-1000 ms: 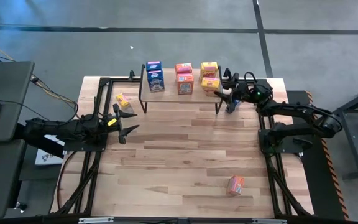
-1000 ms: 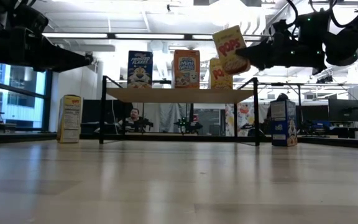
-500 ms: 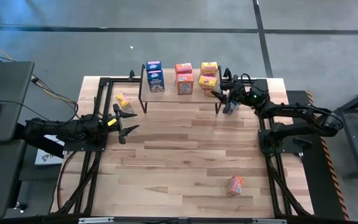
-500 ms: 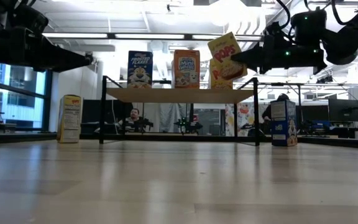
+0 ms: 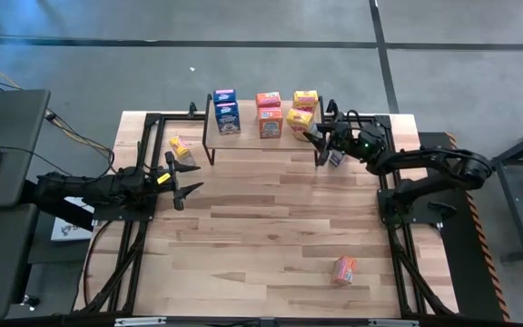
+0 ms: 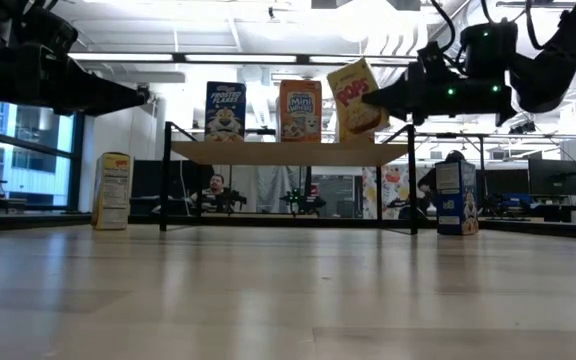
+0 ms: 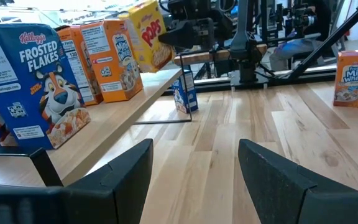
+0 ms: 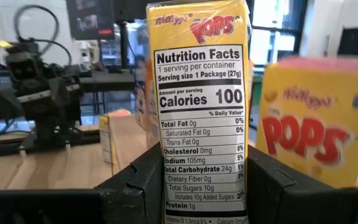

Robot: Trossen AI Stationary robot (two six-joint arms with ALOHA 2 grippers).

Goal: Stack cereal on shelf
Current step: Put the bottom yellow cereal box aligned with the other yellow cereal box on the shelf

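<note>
Wooden tabletop [image 5: 271, 227], lit workshop behind.

Shelf [image 5: 263, 138]: stands at the far edge. It carries blue boxes [image 5: 226, 111] at one end, orange boxes [image 5: 270, 115] mid-plank and one yellow box [image 5: 305, 97] at the other end, so colours appear grouped in columns.

Right gripper [image 5: 314, 134]: pinches a yellow Pops box [image 6: 356, 97], held tilted just above the shelf's yellow end, probably to seat it by its match.

Left gripper [image 5: 189, 173]: fingers spread, holding nothing, parked over the table's left side, close to the shelf.

Unshelved: a yellow box [image 5: 179, 146] near the shelf's left legs, a blue box [image 6: 454, 198] by its right legs, an orange box [image 5: 344, 269] lying near the front edge.
</note>
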